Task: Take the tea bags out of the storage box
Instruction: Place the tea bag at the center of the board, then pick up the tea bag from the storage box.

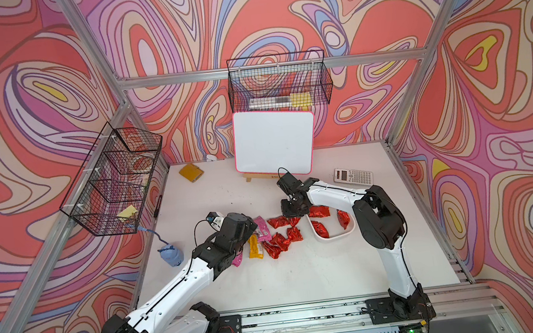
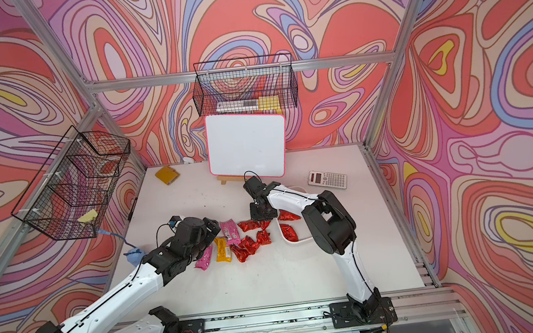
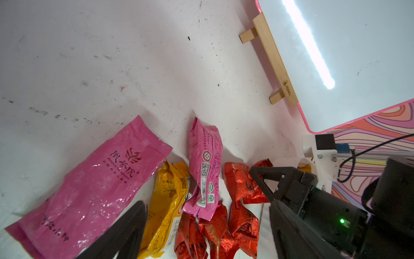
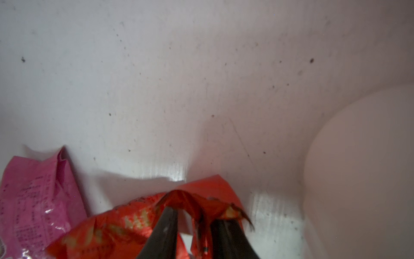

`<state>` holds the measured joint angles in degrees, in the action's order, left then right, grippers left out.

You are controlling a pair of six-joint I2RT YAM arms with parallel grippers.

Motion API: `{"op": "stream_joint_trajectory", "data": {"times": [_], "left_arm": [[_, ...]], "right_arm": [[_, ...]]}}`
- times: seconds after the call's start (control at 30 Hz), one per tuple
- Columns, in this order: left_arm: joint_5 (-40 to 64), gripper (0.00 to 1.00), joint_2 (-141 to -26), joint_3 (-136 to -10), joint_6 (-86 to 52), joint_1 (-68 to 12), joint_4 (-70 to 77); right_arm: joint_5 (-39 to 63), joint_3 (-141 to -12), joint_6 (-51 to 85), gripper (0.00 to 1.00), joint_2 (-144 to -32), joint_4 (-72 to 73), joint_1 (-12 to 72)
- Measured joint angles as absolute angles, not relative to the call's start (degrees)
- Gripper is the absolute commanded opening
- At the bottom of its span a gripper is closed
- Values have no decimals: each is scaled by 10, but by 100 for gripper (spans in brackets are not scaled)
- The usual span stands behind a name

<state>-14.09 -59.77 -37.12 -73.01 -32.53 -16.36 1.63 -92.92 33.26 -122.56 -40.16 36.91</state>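
Jaws of left gripper [image 3: 206, 201] stand wide apart over tea bags [image 1: 279, 240] heaped on table [image 1: 303, 271] beside box [image 1: 335, 237]. Jaws of right gripper [image 4: 195, 215] slightly apart, red bag [image 4: 125, 224] edge between them. Few red ones lie in box.

In a top view you have a whiteboard [image 1: 274, 143] at centre, a calculator [image 1: 353, 176] to its lower right and a yellow pad [image 1: 191, 172] to its left. One basket [image 1: 280, 81] hangs above the whiteboard. A second basket [image 1: 114, 180] is at left, with a blue object [image 1: 170, 255] below it.

White arm links [image 1: 170, 290], chunky black joints [image 1: 379, 223]
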Motion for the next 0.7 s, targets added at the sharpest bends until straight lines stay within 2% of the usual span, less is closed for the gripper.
{"op": "stream_joint_trajectory", "data": {"times": [0.1, 0.3, 0.5, 0.7], "left_arm": [[-139, 90, -598, -371, -717, -325, -163], [-124, 90, -611, -376, -688, -325, -145], [-112, 90, -618, -378, -673, -325, -135], [-97, 90, -621, -378, -665, -325, -109]], "right_arm": [[10, -928, 332, 45, -1210, -403, 369], [-9, -892, 327, 46, -1108, -403, 362], [-26, -781, 324, 46, -987, -400, 313], [9, -691, 298, 47, -962, -402, 267]]}}
